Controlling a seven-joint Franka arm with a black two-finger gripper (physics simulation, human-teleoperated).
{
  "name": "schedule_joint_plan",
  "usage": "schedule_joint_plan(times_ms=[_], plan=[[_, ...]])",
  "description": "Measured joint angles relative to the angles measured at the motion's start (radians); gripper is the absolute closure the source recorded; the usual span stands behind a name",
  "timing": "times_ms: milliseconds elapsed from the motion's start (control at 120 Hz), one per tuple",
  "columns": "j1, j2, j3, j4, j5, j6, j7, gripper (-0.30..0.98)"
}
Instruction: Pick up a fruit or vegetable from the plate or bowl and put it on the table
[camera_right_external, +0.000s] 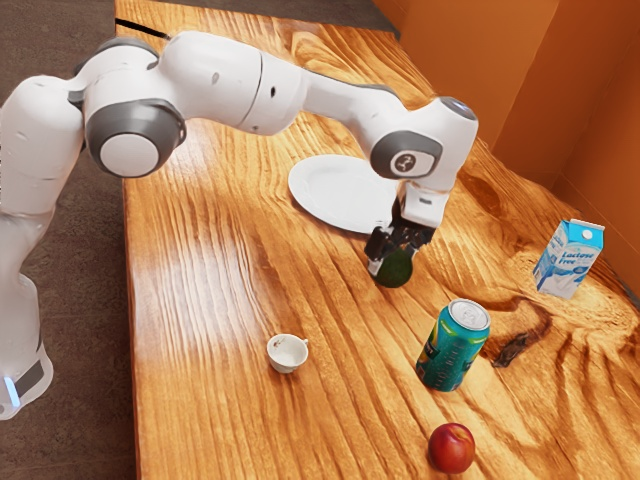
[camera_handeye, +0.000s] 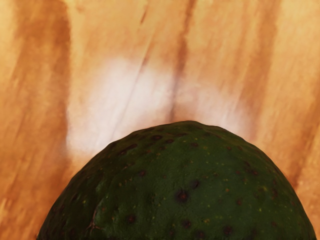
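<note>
Avocado (camera_right_external: 398, 270)'s pinched in my gripper (camera_right_external: 389, 262), off the plate (camera_right_external: 330, 190) and over the table (camera_right_external: 215, 410), though honestly can't tell if it's touching the wood. In the exterior view the can (camera_right_external: 453, 345) is near it, on the side toward the plum (camera_right_external: 452, 448). Cup (camera_right_external: 287, 353)'s off to the exterior view's left, milk carton (camera_right_external: 569, 260) well over to its right.

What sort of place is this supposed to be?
Probably a dining room or kitchen, rendered by a simulator: there's a wooden table with a white plate, a small cup and a lactose-free carton.
</note>
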Motion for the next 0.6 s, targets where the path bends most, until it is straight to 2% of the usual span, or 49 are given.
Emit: schedule_joint_plan(times_ms=[433, 600], plan=[[0.015, 0.01, -0.027, 0.022, 0.003, -0.012, -0.003, 0.08], [0.018, -0.036, -0.016, 0.091, 0.01, -0.057, -0.004, 0.08]])
